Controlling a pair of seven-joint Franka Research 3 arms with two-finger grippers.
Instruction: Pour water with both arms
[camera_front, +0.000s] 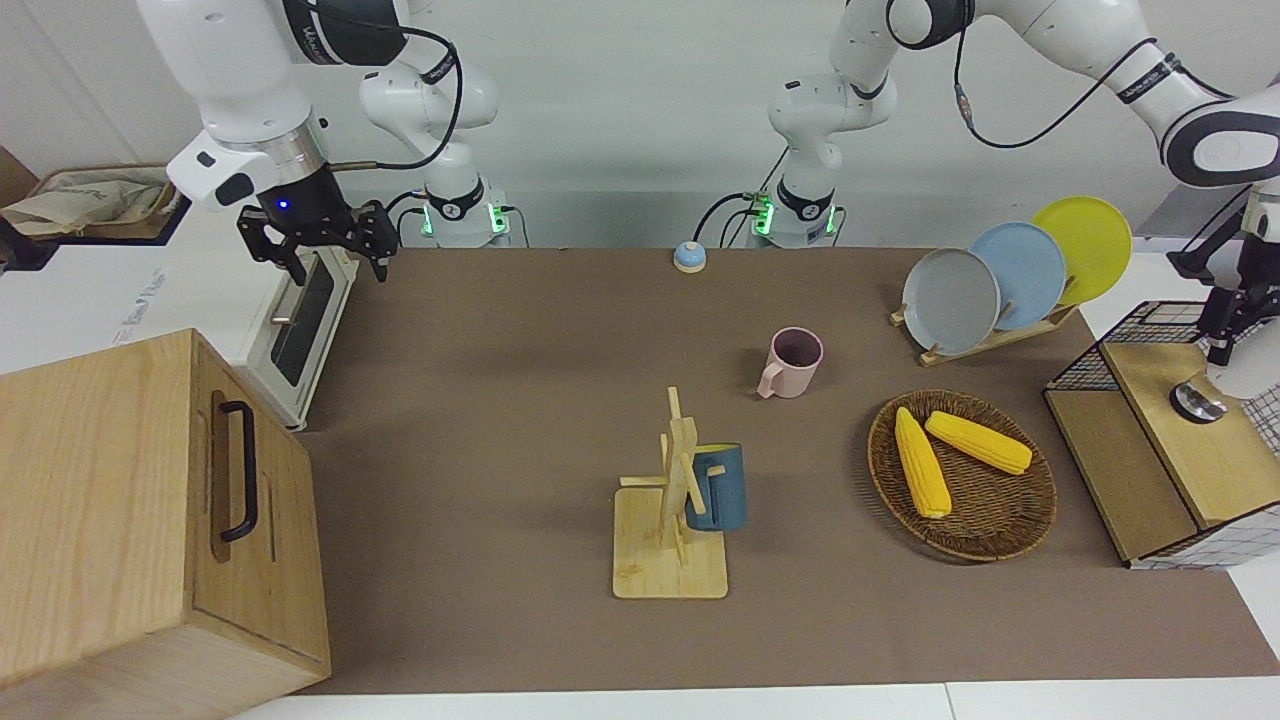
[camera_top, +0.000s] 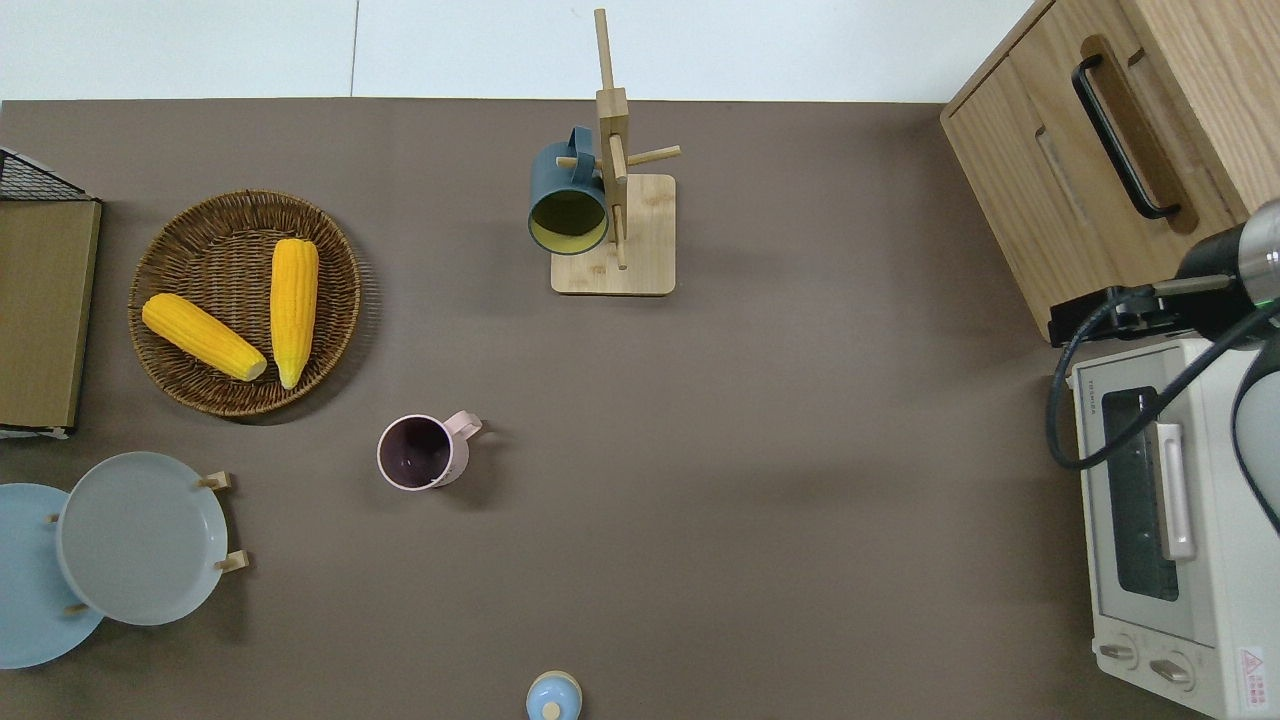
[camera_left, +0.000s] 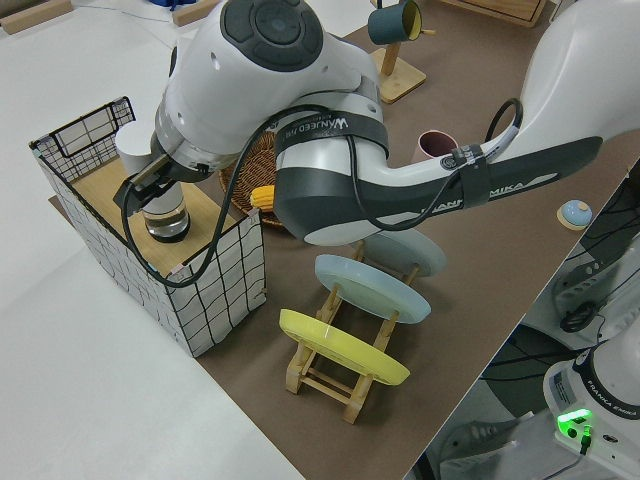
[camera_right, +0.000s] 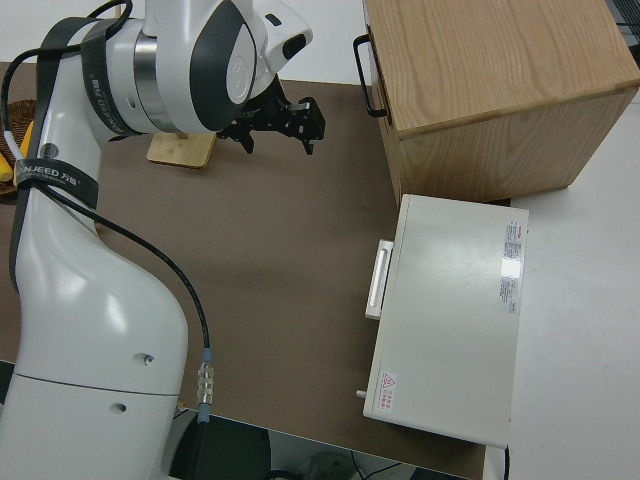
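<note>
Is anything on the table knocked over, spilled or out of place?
Nothing stands out. The pink mug stands upright on the mat, the blue mug hangs on its rack, both corn cobs lie in the basket, and the plates sit in their stand. No spill shows.

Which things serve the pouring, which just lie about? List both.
Job: left gripper, right gripper, round glassy container, pink handled mug.
Lying about: dark blue mug on wooden rack, yellow corn cobs, coloured plates, white toaster oven, wooden cabinet.
</note>
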